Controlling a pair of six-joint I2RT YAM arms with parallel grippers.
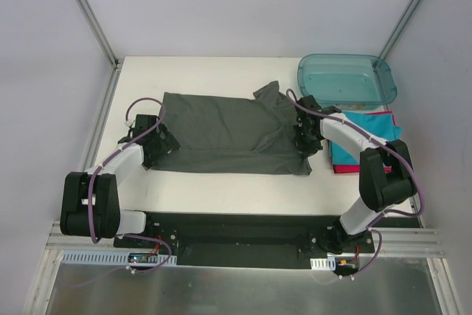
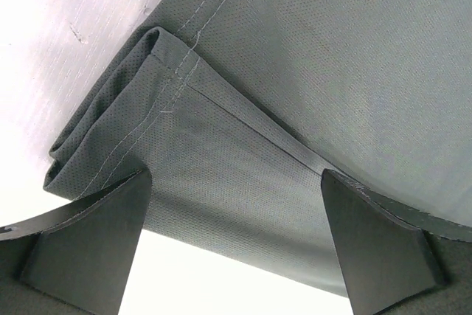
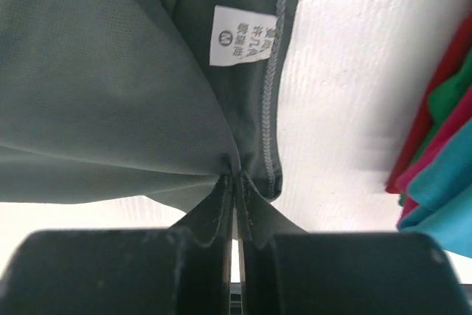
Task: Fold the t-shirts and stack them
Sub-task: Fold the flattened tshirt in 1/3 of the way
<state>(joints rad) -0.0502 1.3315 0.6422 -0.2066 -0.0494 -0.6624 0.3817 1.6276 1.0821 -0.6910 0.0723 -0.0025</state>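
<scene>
Top external view: the dark grey t-shirt [image 1: 228,134] is spread, partly folded, on the table [image 1: 221,189] between both arms.
Finished pile: the teal and red-pink t-shirts [image 1: 365,142] are stacked at the table's right side, near the teal tub [image 1: 346,79].
Right gripper [image 3: 234,178]: closed on a pinch of grey cloth by the collar seam, near the neck label [image 3: 243,37].
Left gripper [image 2: 236,175]: the jaws are held wide apart, straddling the doubled hem corner; nothing is clamped.
Step in hand: both ends are judged to be in the course of being seized for another fold.
Next move: the left jaws would need closing on both hem layers before any lift, so that the cloth is raised evenly.
</scene>
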